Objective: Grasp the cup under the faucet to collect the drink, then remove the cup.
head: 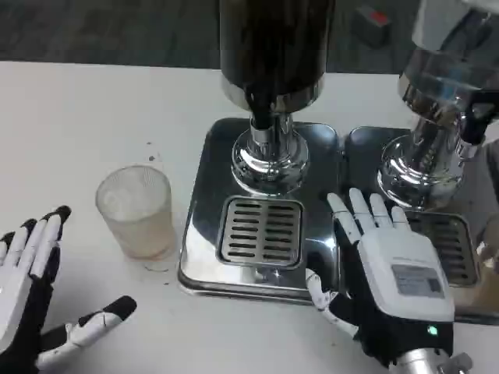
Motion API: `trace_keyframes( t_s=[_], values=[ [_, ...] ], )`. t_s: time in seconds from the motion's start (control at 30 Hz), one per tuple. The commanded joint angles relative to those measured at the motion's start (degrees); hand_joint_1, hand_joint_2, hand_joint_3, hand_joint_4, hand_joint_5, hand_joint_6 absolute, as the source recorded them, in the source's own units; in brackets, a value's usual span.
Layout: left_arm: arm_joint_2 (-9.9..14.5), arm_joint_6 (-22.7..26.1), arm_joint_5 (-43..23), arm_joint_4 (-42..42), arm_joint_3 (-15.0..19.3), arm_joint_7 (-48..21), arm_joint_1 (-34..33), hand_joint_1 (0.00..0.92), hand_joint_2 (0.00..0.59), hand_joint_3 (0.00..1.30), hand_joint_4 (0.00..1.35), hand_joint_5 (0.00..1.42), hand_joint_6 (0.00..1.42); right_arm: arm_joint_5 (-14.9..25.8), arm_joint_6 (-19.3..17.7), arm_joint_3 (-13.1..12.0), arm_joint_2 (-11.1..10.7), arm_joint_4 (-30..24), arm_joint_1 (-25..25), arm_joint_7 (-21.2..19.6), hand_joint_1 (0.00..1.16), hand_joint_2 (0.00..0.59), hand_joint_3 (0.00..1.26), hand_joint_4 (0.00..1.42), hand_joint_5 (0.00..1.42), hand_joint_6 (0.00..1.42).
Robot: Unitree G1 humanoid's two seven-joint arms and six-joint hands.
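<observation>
Cup (136,210) on table, left hand (35,292) open beside it

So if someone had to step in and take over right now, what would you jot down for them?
Left hand: open, empty, above the table near the cup.
Right hand: open, empty, over the steel base between the two dispensers.
Cup: upright on the table, left of the drip tray, not under the faucet.
Done: nothing visible yet.
Left: grasp cup, place under faucet, fill, remove.
</observation>
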Motion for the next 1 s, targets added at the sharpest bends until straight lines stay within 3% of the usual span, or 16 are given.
trace_keyframes(
  t_s=[0.03, 1.0],
  values=[
    [0.6, -0.7, -0.2, 0.3, -0.6, 0.0, 0.5, 0.000, 0.090, 0.00, 0.00, 0.00, 0.00, -0.1, -0.2, 0.3, -0.3, 0.3, 0.5, -0.5, 0.42, 0.544, 0.10, 0.00, 0.00, 0.00],
    [0.7, -1.8, -0.9, -1.0, 1.0, 1.6, 0.7, 0.000, 0.079, 0.00, 0.00, 0.05, 0.00, 0.5, -0.1, 0.2, 0.4, 0.8, 0.7, -0.8, 0.42, 0.544, 0.09, 0.00, 0.00, 0.00]
  ],
)
